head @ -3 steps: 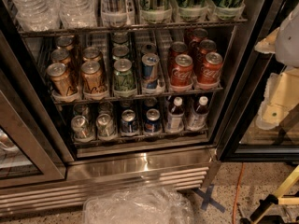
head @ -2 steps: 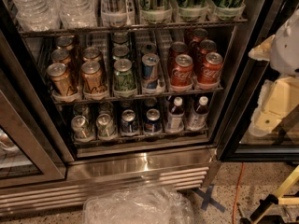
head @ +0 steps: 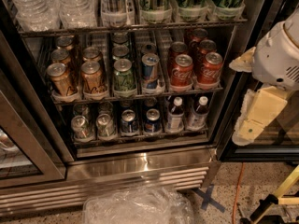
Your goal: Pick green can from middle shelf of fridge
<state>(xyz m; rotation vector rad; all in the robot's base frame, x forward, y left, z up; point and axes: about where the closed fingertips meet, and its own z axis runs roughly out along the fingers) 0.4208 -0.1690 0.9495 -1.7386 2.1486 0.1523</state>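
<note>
Approach step: your gripper (head: 239, 99) hung right of the fridge (head: 140, 166), fingers spread, empty. Green can (head: 124, 76) sat front-centre on middle shelf (head: 161, 92), untouched. Next you'd need to swing left, reach in.

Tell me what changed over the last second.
The gripper, at the right edge, moved leftward in view toward the fridge. Nothing was grasped or released. The green can and the other drinks on the middle shelf stayed put.
</note>
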